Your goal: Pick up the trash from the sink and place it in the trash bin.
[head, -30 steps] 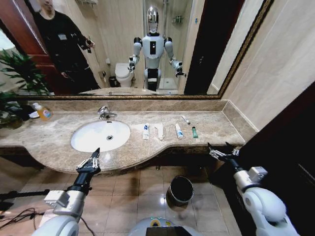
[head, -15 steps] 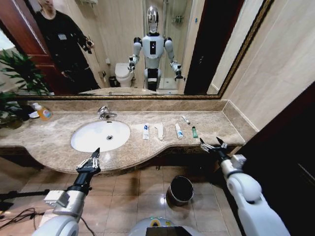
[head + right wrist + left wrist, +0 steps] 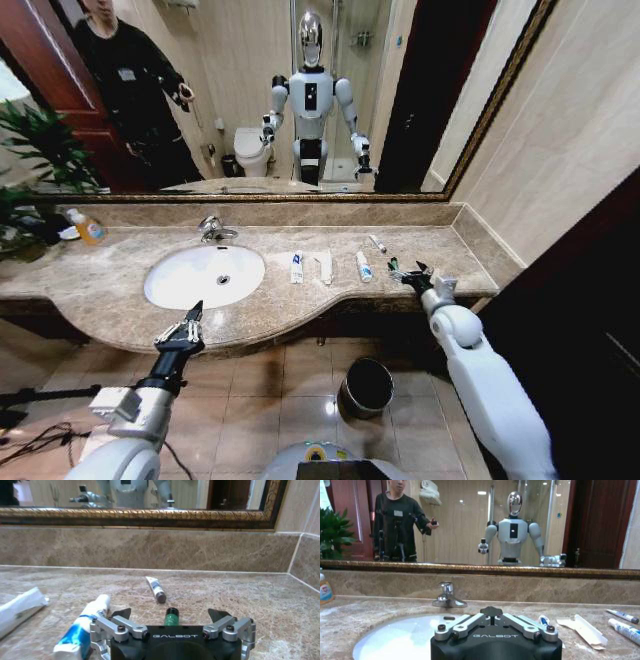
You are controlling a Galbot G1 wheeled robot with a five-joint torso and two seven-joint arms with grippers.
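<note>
Right hand (image 3: 408, 271): fingers spread wide, holding nothing, low over the marble bench (image 3: 120, 300) at the front edge, with the green-marked tube (image 3: 171, 615) lying between its fingertips.

Left hand (image 3: 180, 328): fingers closed, empty, off the bench front at 6 o'clock of the sink (image 3: 205, 276).

Trash, all on the bench at 3 o'clock of the sink, none in the basin:
- blue-marked tube (image 3: 297, 267), nearest the sink
- white packet (image 3: 324, 266), just beside it
- second blue-marked tube (image 3: 364, 266)
- thin white tube (image 3: 377, 243), toward the mirror

Trash bin (image 3: 366, 387): on the floor, below the bench, at 6 o'clock of the tubes.

Orange bottle (image 3: 88, 229): at 10 o'clock of the sink.
</note>
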